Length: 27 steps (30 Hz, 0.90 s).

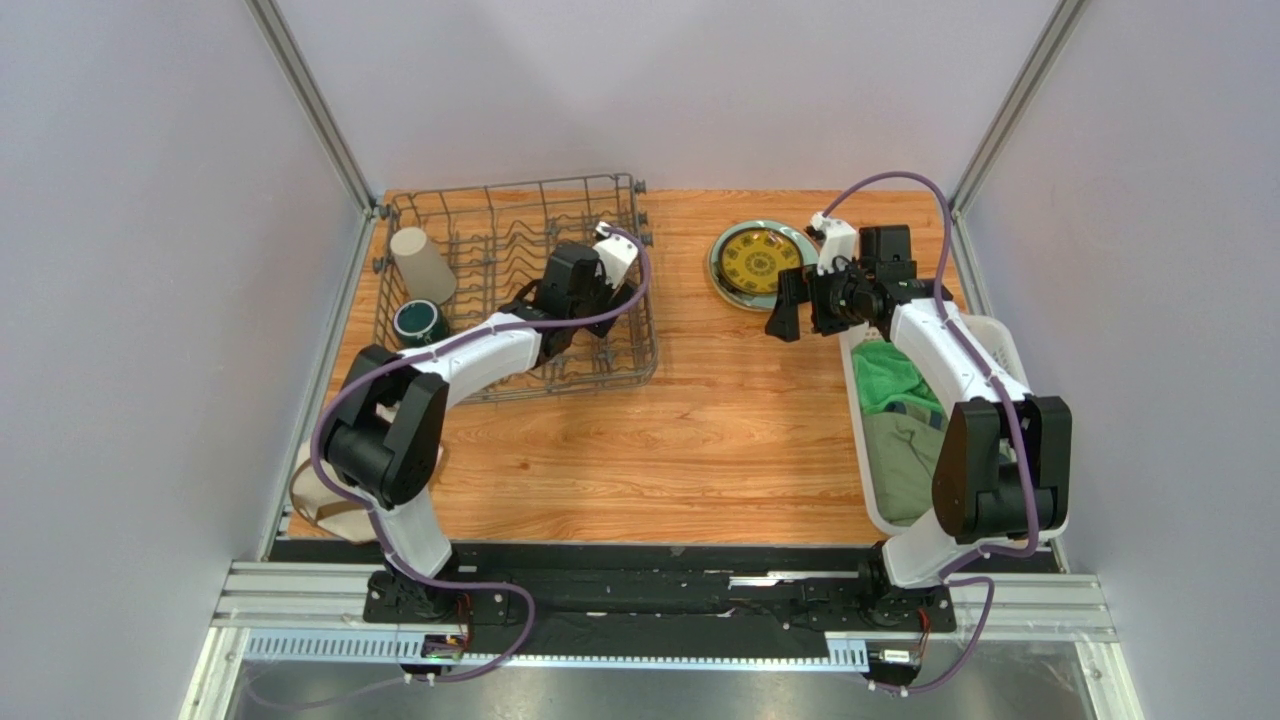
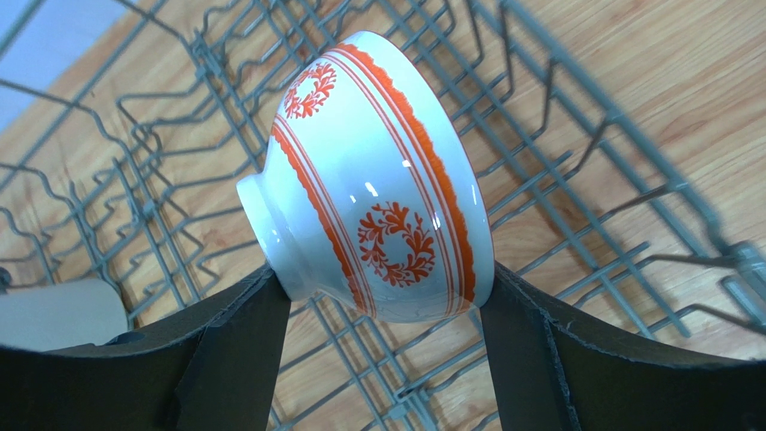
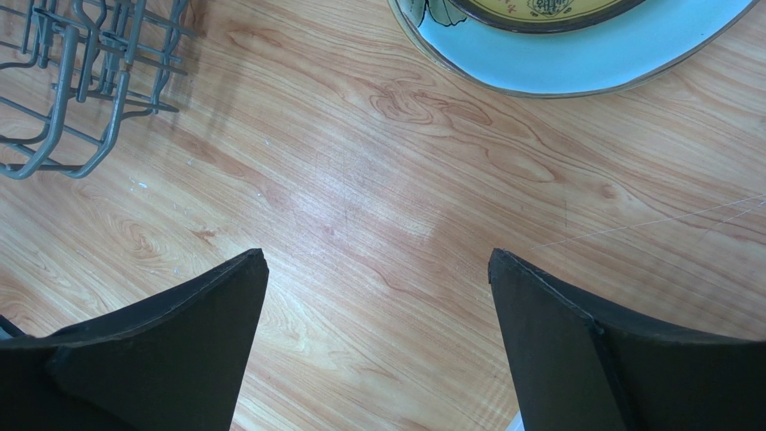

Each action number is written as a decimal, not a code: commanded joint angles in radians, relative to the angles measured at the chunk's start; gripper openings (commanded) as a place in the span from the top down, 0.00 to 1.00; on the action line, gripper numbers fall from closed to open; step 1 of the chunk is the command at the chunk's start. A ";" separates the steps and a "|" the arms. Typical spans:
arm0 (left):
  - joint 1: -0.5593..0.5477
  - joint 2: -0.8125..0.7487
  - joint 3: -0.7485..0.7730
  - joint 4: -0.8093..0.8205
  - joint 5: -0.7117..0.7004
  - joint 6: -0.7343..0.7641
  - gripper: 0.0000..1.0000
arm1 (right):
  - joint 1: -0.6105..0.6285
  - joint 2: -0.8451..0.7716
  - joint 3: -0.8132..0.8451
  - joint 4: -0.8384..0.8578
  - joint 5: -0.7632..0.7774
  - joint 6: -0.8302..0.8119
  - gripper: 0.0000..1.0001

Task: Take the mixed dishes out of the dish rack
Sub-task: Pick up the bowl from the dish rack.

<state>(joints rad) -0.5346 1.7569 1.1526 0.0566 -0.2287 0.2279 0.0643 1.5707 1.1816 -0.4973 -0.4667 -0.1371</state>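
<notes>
My left gripper (image 1: 583, 308) is inside the grey wire dish rack (image 1: 484, 212), shut on the small red-and-white bowl (image 2: 378, 180), which lies tilted on its side between both fingers above the rack wires (image 2: 575, 135). The beige handleless cup (image 1: 422, 266) and the dark green mug (image 1: 418, 320) stand at the rack's left end. The yellow-and-dark patterned plate (image 1: 759, 258) lies on the pale green flowered plate (image 3: 584, 67) on the table right of the rack. My right gripper (image 1: 798, 311) is open and empty just in front of these plates. I do not see the cream plate.
A white slotted basket (image 1: 998, 339) holding green cloths (image 1: 897, 384) stands at the right edge under my right arm. The rack's corner (image 3: 63, 99) shows at the right wrist view's upper left. A beige object (image 1: 322, 506) sits at the table's front left corner.
</notes>
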 commanded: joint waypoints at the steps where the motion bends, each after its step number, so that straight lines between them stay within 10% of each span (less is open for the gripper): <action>1: 0.059 -0.076 0.048 -0.029 0.087 -0.082 1.00 | 0.003 0.014 0.044 0.008 -0.020 -0.018 0.02; 27: 0.294 -0.204 0.071 -0.182 0.707 -0.260 1.00 | 0.003 0.011 0.046 0.016 -0.078 0.025 0.03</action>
<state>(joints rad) -0.2646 1.6230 1.1625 -0.1589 0.2897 0.0177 0.0643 1.5879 1.1866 -0.4999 -0.5037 -0.1299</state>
